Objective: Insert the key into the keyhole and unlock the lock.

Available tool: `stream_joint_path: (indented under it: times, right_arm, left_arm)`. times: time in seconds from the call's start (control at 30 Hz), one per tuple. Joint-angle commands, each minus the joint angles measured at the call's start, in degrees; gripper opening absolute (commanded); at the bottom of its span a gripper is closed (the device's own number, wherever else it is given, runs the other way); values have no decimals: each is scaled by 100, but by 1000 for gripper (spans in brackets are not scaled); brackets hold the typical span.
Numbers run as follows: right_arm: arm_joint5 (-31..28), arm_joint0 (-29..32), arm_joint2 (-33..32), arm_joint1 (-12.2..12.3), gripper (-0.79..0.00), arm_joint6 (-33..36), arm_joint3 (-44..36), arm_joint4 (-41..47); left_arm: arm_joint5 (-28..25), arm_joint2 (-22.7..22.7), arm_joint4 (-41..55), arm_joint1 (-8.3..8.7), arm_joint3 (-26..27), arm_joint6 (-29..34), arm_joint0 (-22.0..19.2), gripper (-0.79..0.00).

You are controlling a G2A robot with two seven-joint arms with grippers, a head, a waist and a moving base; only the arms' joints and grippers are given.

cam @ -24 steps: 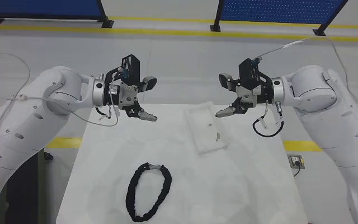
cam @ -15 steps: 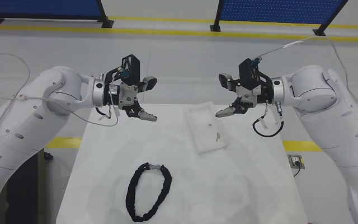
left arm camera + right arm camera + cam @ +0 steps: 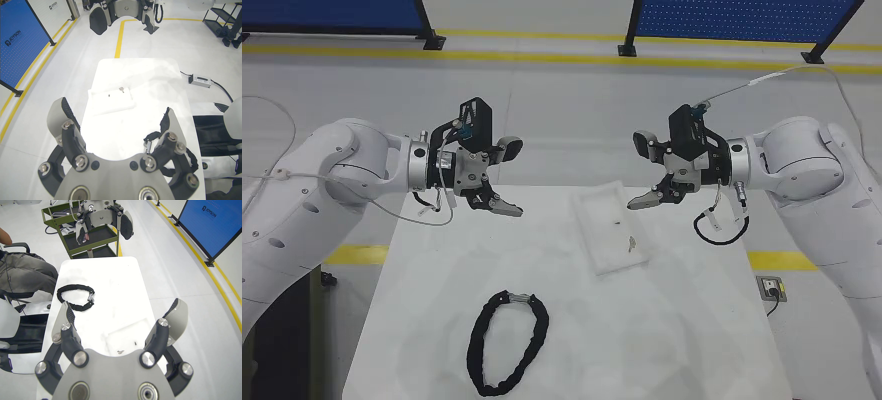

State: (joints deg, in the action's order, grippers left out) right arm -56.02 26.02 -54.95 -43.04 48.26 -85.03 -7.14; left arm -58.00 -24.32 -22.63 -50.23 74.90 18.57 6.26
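Right now, in the top view, your left gripper (image 3: 508, 178) and right gripper (image 3: 642, 172) hang above the far corners of the table (image 3: 692, 330), both with fingers spread and holding nothing. The key (image 3: 628, 242) lies in the white tray (image 3: 592, 215) between them, nearer the right arm, and the chain lock (image 3: 507, 340) rests well apart from it at the near edge. In the left wrist view, the left gripper (image 3: 115, 106) gapes wide over the table, with the lock's metal end (image 3: 149, 144) just beside one finger and the key (image 3: 121, 89) farther off at the tray's (image 3: 105, 108) far end. In the right wrist view, the right gripper (image 3: 121, 304) stands open above the tray (image 3: 130, 330); the key (image 3: 120, 351) lies flat close under the wrist, and the lock (image 3: 75, 298) sits across the table. To my eye the step in hand is fetching the key. Bring the right arm straight down, turn the wrist to line the fingers across the key's head, and pinch low, since it lies flat and thin. Let the left arm steady the lock's metal end. Against the earlier frames, nothing has moved: both arms and all things stay put.
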Motion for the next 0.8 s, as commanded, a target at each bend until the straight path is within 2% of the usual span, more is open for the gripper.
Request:
stream_joint_path:
  times: [0.0, 0.5, 0.77]
  right_arm:
    - [0, 0, 0, 0, 0, 0, 0, 0]
    - [0, 0, 0, 0, 0, 0, 0, 0]
    - [375, 316, -26, 1, 0, -405, 443, -465]
  left_arm:
    - [0, 0, 0, 0, 0, 0, 0, -1]
    - [0, 0, 0, 0, 0, 0, 0, -1]
    - [0, 0, 0, 0, 0, 0, 0, 0]
